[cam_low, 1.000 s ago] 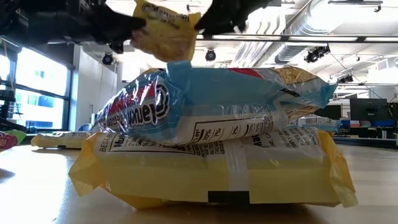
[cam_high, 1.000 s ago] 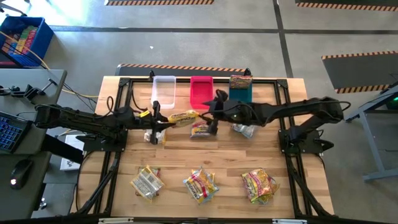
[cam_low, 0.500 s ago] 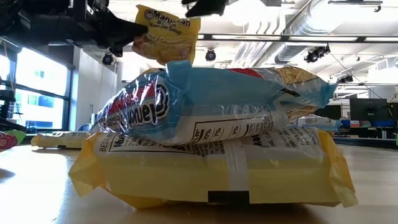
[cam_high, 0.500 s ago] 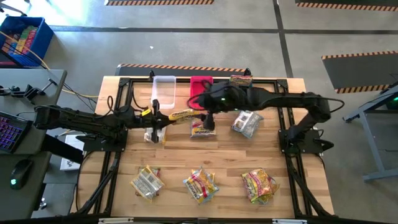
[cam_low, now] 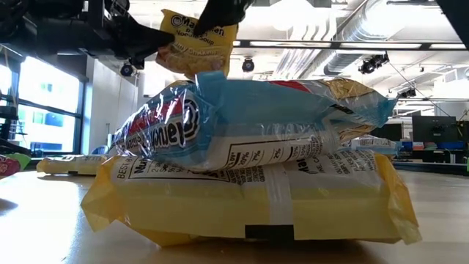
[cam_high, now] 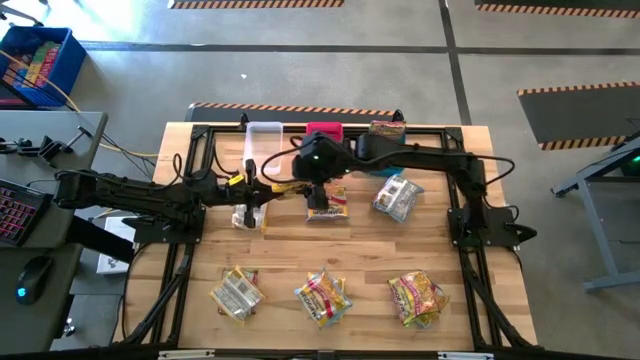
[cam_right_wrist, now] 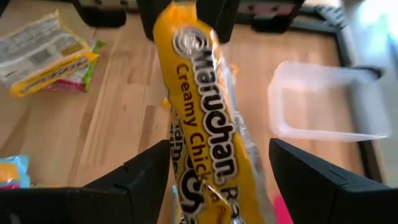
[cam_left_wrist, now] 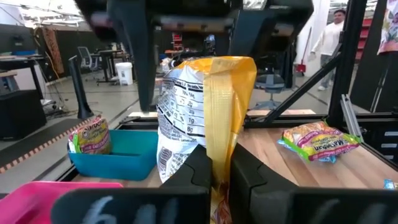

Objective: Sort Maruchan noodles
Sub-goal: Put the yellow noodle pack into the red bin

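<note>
Landmark: the clear bin [cam_high: 264, 137] at the far edge of the worktop [cam_high: 460, 290]; every place below is given from it.
Packet in hand: my left tool [cam_high: 262, 187] has its fingers pressed together on one end of the yellow Creamy Chicken packet [cam_high: 290, 183], held in the air just in front of the clear bin, toward the pink bin [cam_high: 326, 129] beside it.
Receiving side: my right tool [cam_high: 312, 178] stands with its fingers spread on either side of the packet's free end, not closed on it.
Step in hand, as I judge it: a handover from my left tool to my right.
Doing it well: I'd centre the packet between the spread fingers, close squarely on its body and not on the crinkly edge seal, and let my left tool go only once the right has a firm pinch.
Risk: the plastic is slick, so a shallow bite may slip.
Right wrist view alone shows: the packet's printed front [cam_right_wrist: 202, 149] and both spread fingers [cam_right_wrist: 140, 174] flanking it.
Left wrist view alone shows: the nutrition panel on its back [cam_left_wrist: 186, 121].
High view alone shows: other packets lying on the worktop in front of the bins, three of them in a row well apart from the clear bin.
</note>
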Tool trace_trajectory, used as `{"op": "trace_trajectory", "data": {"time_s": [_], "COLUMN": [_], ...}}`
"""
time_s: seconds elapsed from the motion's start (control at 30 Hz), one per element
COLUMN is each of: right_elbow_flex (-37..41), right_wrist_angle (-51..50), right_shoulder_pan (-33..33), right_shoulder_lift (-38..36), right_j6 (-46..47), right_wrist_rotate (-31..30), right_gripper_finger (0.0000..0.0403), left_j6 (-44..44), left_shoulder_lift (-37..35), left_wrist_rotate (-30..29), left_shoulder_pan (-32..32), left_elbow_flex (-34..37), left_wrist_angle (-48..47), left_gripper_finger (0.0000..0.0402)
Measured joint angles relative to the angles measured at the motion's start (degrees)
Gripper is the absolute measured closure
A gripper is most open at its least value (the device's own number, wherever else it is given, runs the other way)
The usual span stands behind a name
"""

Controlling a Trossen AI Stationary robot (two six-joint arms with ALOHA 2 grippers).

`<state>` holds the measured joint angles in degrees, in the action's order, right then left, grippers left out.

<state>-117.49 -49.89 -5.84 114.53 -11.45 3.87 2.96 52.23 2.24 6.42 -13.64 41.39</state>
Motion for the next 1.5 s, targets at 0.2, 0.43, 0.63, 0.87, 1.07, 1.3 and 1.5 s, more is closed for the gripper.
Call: {"op": "trace_trajectory", "data": {"time_s": [0.2,0.43,0.63,0.87,1.07,1.3,1.5], "right_elbow_flex": [-0.9,-0.8,-1.0,-5.3,-7.3,-7.3,-7.3], "right_wrist_angle": [-1.3,-0.9,-1.2,-6.9,-10.6,-11.7,-11.1], "right_shoulder_pan": [-0.3,-0.3,-0.5,-1.9,-8.7,-20.8,-29.0], "right_shoulder_lift": [1.3,1.4,1.4,1.4,1.4,3.9,9.6], "right_j6": [0.5,0.9,-0.6,-5.7,-11.0,-17.0,-20.5], "right_wrist_rotate": [0.9,0.9,0.7,-2.3,-2.2,3.7,9.8], "right_gripper_finger": [0.0162,0.0243,0.0296,0.0299,0.0309,0.0311,0.0311], "left_j6": [-1.2,-1.6,-4.4,-4.3,-3.7,-4.2,-4.3], "left_shoulder_lift": [0.0,0.0,0.0,0.0,0.0,0.0,0.0], "left_wrist_rotate": [-0.3,-1.7,-3.4,-7.7,-6.2,-0.2,2.5], "left_shoulder_pan": [0.0,0.0,0.0,0.7,3.8,6.5,7.4], "left_elbow_flex": [-0.6,-0.6,-0.6,-0.7,-0.8,-0.8,-0.7], "left_wrist_angle": [-0.8,-1.2,-1.3,-2.6,-5.3,-5.3,-6.3], "left_gripper_finger": [0.0398,0.0398,0.0381,0.0325,0.031,0.0348,0.0394]}}
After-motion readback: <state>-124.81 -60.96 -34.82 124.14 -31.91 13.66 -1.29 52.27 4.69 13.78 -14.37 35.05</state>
